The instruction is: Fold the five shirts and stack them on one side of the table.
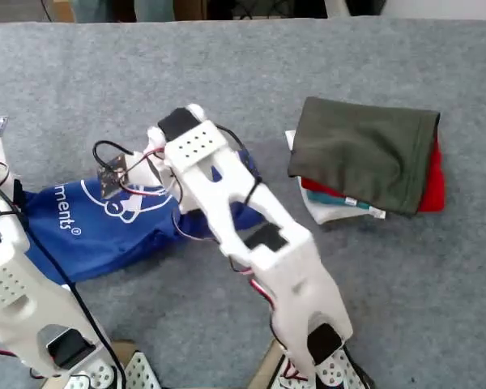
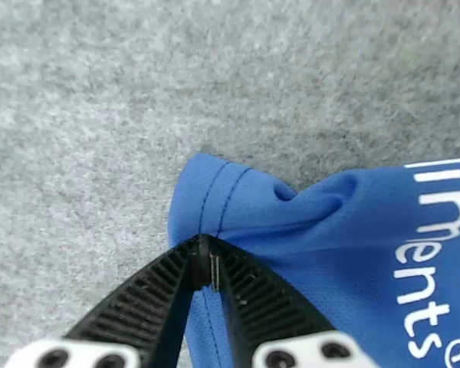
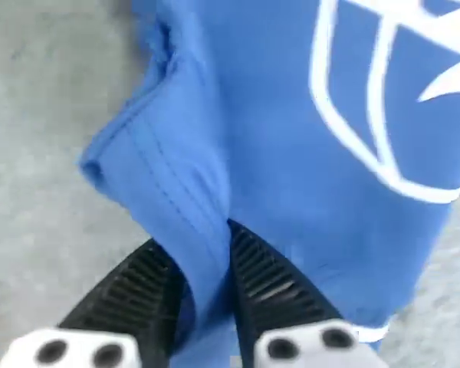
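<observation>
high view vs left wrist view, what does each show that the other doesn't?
High view, not left wrist: the stack of folded shirts, olive-green on top of red and white ones, and a white arm over the middle. Left wrist view, not high: the left gripper shut on a stitched hem corner of the blue shirt with white print. Both: that shirt and the grey felt table.

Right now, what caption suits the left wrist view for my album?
Black ridged left gripper shut on the hem of a blue printed jersey shirt on a grey felt table.
</observation>
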You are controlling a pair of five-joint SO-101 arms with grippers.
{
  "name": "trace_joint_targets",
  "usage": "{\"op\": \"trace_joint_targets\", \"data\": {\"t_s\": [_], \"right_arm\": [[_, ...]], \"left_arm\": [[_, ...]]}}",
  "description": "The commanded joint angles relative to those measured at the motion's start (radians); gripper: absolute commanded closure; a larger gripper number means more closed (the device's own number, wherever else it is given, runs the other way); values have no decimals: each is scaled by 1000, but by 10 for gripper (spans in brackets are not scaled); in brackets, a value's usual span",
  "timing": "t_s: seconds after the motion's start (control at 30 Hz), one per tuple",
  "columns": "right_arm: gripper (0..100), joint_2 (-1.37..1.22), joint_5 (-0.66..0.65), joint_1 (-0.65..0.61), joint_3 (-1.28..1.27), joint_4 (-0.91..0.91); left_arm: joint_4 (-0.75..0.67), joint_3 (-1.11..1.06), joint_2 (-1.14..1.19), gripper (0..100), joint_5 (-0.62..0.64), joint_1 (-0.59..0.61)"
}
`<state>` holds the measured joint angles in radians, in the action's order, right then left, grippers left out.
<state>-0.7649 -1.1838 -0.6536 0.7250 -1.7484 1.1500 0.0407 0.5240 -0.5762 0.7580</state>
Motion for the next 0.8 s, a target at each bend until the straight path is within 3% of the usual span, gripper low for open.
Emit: {"op": "trace_joint_targets", "data": {"t_s": [0.0, 0.17, 0.27, 0.57, 0.63, 0.7, 0.77], "right_arm": [[966, -97, -9, 8, 211, -12], [761, -176, 37, 11, 377, -14], [722, -174, 97, 12, 433, -15], [730, -91, 336, 11, 527, -18], [822, -47, 396, 8, 490, -18], [992, -7, 448, 6, 430, -18], [941, 31, 517, 6, 346, -18]], "left_arm": [[9, 13, 2, 970, -6, 12], [9, 13, 2, 970, -6, 12], [9, 13, 2, 970, -8, 12], [9, 13, 2, 970, -8, 12], [11, 13, 2, 970, -8, 13], [11, 13, 2, 970, -8, 13], [11, 13, 2, 970, -8, 13]]}}
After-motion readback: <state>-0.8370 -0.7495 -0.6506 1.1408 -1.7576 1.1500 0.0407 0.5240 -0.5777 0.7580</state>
